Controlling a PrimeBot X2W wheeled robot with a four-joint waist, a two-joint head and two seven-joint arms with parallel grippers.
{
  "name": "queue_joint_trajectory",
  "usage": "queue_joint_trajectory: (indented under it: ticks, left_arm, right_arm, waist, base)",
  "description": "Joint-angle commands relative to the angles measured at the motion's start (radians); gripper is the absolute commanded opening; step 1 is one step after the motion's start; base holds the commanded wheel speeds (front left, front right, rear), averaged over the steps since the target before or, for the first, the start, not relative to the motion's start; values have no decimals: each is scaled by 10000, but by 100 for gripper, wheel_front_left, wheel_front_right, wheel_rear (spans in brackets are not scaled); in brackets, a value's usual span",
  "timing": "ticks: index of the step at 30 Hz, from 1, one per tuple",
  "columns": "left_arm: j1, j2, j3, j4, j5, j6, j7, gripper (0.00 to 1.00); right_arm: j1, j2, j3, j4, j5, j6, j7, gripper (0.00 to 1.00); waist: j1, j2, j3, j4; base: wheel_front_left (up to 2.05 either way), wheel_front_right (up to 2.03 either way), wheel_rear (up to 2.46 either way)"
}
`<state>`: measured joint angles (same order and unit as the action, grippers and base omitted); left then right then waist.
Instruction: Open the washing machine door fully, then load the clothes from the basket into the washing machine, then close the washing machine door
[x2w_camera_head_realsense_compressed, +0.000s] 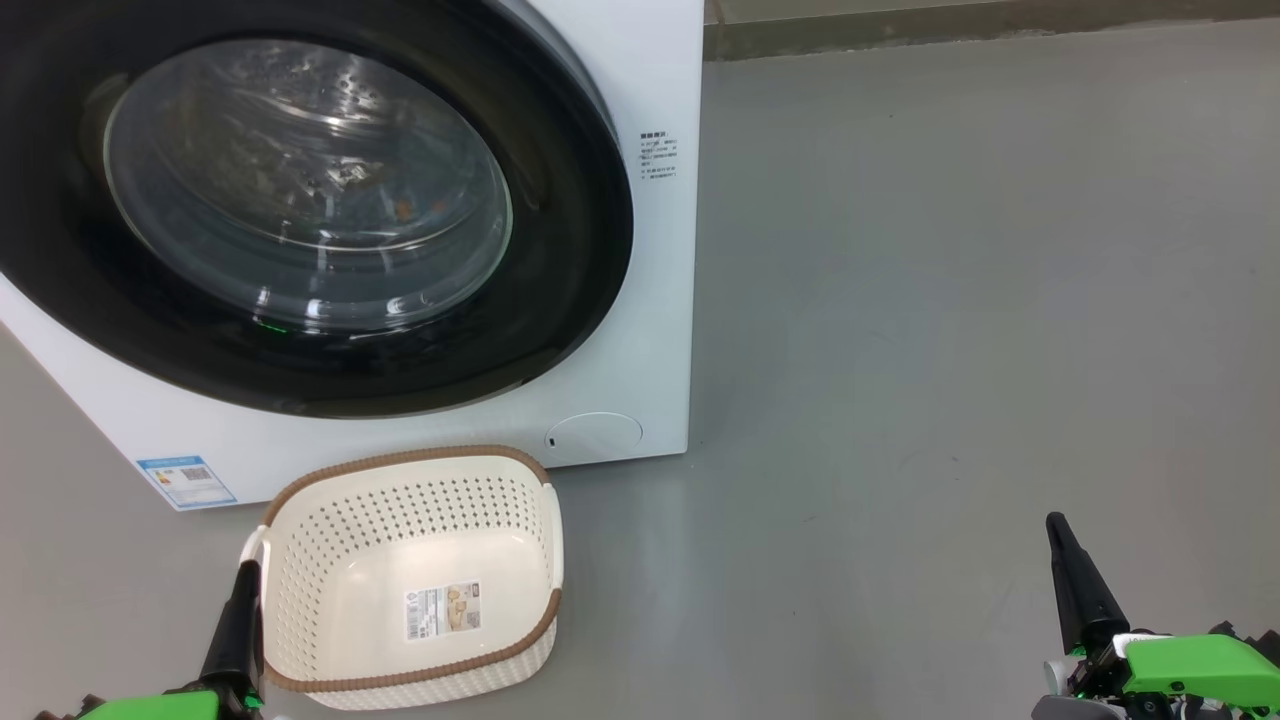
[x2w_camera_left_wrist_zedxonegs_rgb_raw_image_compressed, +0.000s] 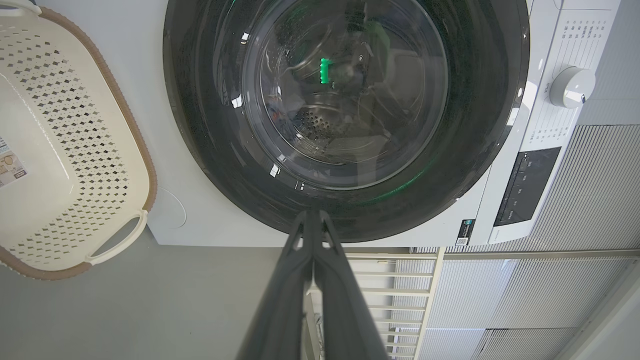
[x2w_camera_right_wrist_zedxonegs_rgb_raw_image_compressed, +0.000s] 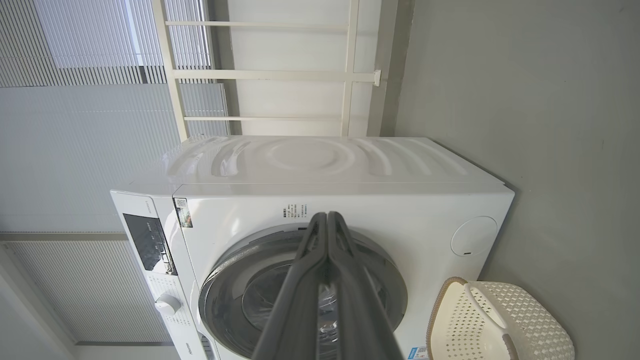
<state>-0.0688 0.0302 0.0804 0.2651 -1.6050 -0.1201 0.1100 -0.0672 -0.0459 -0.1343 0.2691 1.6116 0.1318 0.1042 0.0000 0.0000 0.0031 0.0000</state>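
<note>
Cream plastic and a label on the bottom are all you'll see in the basket, which stands on the floor just in front of the washing machine.

So where are the clothes?

Look through the glass of the door. Pale fabric with orange-brown flecks, the clothes, shows dimly in the drum. You can't make out how many pieces.

And the door itself?

It sits flat against the front, as far as these views let you judge. You can't tell whether the latch has caught.

What's left, then?

By my reckoning, very little. Loading looks done and closing looks done. You might press the door's rim once to be sure.

And the arms?

Your left gripper points nearly level at the machine's front, higher than the basket, jaws pressed together on nothing. Your right gripper is well apart from it over bare floor, jaws also pressed together and empty.
</note>
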Motion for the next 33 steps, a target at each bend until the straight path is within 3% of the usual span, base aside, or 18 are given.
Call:
queue_joint_trajectory:
  ticks: [1, 33]
  left_arm:
    - [-393, 200, 331, -198, -38, -106, 30, 0]
    - [-392, 200, 331, -199, -38, -106, 30, 0]
  right_arm:
    - [-405, -68, 230, -245, -10, -11, 70, 0]
    - [-407, -58, 215, -244, -22, -11, 82, 0]
  waist:
    - [0, 0, 0, 0]
    - [0, 0, 0, 0]
  base:
    - [0, 0, 0]
    - [0, 0, 0]
